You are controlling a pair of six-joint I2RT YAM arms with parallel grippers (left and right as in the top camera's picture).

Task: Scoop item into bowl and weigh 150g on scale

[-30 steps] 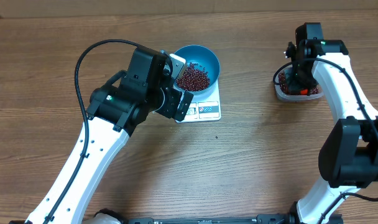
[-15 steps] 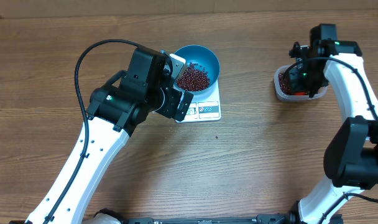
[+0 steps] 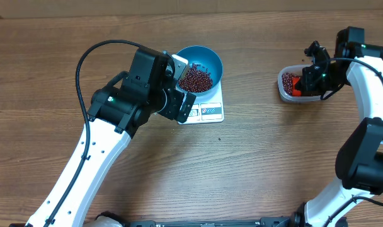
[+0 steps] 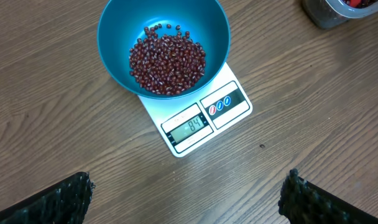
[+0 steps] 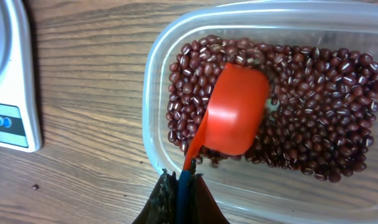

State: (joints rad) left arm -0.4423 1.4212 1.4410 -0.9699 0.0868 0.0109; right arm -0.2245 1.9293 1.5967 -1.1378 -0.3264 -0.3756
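A blue bowl (image 3: 203,62) (image 4: 164,43) holding a heap of dark red beans (image 3: 195,79) (image 4: 167,62) stands on the white scale (image 3: 207,110) (image 4: 198,121), whose display is lit. My left gripper (image 4: 189,196) hovers open above the scale's left edge, with nothing between its fingers. At the right, my right gripper (image 3: 312,74) (image 5: 184,183) is shut on the handle of a red scoop (image 5: 234,118). The scoop's cup lies upside down on the beans (image 5: 301,112) in a clear plastic tub (image 3: 292,85) (image 5: 153,81).
The left arm (image 3: 122,107) reaches across the table's left half up to the scale. The right arm (image 3: 368,94) runs along the right edge. Bare wood lies between the scale and the tub.
My right gripper has turned nearly in place over the tub, with the scoop still on the beans. The left arm, bowl and scale have not moved.
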